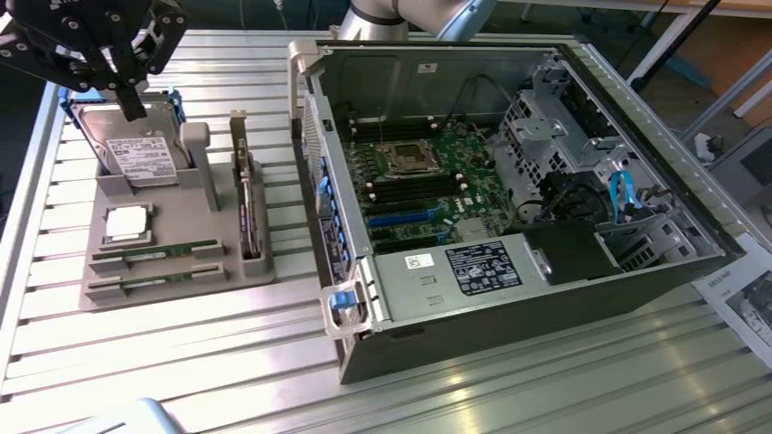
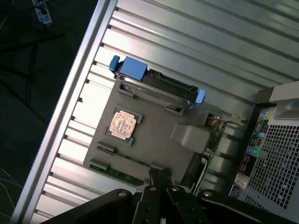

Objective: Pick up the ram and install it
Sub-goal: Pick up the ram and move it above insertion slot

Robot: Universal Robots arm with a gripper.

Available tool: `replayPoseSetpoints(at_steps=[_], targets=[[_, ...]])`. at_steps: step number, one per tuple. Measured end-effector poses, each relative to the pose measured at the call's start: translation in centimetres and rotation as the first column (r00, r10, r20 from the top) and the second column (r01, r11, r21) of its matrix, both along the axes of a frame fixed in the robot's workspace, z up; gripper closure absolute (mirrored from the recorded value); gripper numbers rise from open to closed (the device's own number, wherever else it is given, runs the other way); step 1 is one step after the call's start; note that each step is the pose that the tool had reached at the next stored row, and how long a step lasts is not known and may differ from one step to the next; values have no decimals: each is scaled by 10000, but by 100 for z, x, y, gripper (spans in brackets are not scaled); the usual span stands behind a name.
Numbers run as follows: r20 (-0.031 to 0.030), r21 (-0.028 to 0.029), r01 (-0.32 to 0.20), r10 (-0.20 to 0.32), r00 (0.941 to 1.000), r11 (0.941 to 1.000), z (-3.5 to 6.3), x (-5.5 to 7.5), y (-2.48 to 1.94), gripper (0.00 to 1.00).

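Two ram sticks point(image 1: 157, 254) point(image 1: 151, 281) lie edge-up in slots at the near end of a grey holder point(image 1: 181, 217) on the exterior view's left; in the wrist view they appear as thin green strips point(image 2: 126, 159) point(image 2: 116, 174). My gripper point(image 1: 128, 110) hangs high above that holder, on the ram side of the hard drive point(image 1: 139, 154). Its fingers are shut together with nothing between them. Seen from the wrist, the fingertips point(image 2: 159, 177) point down toward the holder, close to the ram strips.
The holder also carries a square silver processor point(image 1: 128, 223) and an upright expansion card point(image 1: 248, 208). On the exterior view's right an open computer case point(image 1: 627, 271) lies on the slatted metal table point(image 1: 241, 362), its motherboard point(image 1: 422, 181) exposed.
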State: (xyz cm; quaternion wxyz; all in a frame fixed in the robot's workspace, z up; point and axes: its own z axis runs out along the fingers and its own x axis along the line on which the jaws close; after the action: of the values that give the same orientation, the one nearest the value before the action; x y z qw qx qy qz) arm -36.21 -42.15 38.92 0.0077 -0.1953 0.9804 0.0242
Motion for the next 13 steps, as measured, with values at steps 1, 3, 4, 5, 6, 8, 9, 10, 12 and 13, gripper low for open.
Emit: replayPoseSetpoints(at_steps=[1,3,4,5,6,8,9,10,12,13], targets=[[0,0,-283,283,9996,9996,0,1,0,90],[0,1,-651,651,9979,9979,-1,2,0,90],[0,1,-799,799,9968,9968,-1,2,0,90],[0,1,-941,941,9956,9956,-1,3,0,90],[0,2,-1128,1128,9936,9936,-2,3,0,90],[0,1,-1393,1393,9903,9903,-2,4,0,90],[0,2,-1521,1521,9884,9884,-2,4,0,90],[0,1,-1621,1621,9868,9868,-3,4,0,90],[0,2,-1901,1901,9818,9818,-3,4,0,90],[0,2,-2138,2138,9769,9769,-3,4,0,90]])
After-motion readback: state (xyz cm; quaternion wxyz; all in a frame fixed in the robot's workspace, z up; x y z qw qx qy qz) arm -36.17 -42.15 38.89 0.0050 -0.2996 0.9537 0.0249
